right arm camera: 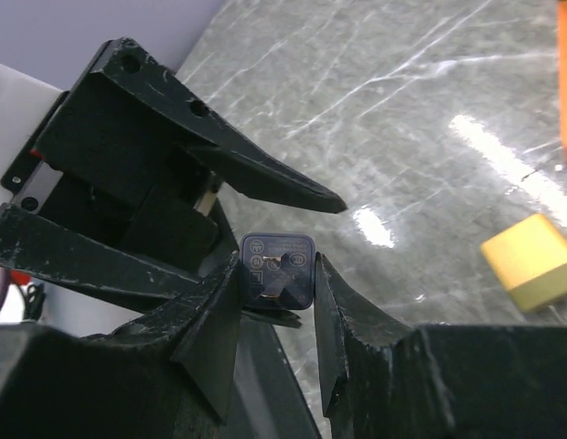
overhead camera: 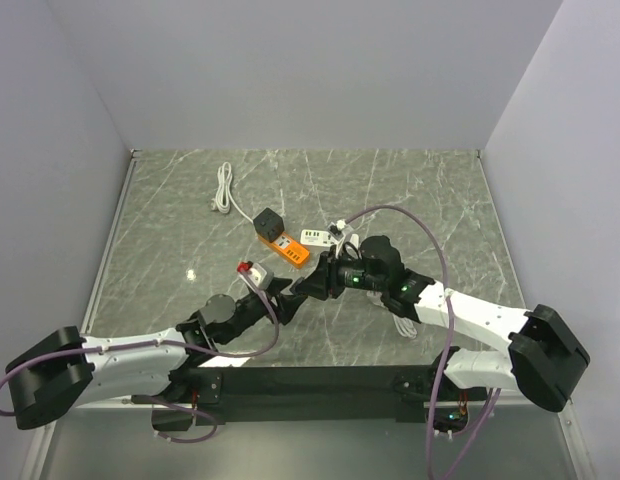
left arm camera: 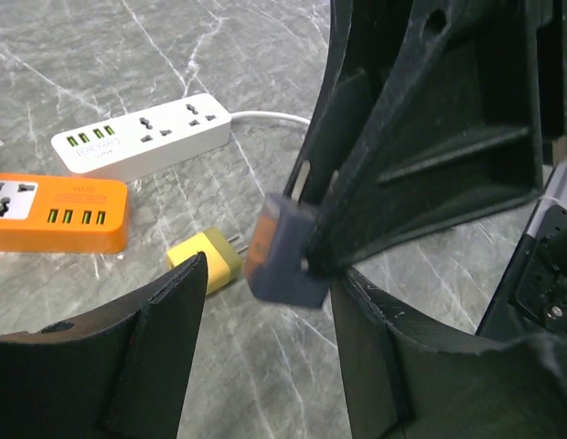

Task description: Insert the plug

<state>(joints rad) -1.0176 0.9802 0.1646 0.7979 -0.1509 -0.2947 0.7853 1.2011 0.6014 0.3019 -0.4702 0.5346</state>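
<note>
— What do the arms work over?
— A glossy grey-green marbled table [overhead camera: 410, 200], shut in by plain pale walls [overhead camera: 310, 70] at the back and on both sides.
— Where is the plug [left arm camera: 285, 261]?
— Off the table, above its near middle, clamped in the right gripper [right arm camera: 276, 274]. The left gripper [left arm camera: 270, 270] has its jaws apart around it.
— And on the marble?
— An orange strip [overhead camera: 282, 248] beside a white strip [overhead camera: 315, 238], a yellow adapter [left arm camera: 208, 261] near them, and a coiled white cable [overhead camera: 224, 190] farther back.

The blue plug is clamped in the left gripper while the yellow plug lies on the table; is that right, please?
Not quite: the right gripper clamps the blue plug, per the right wrist view; the yellow plug lies on the table.
</note>
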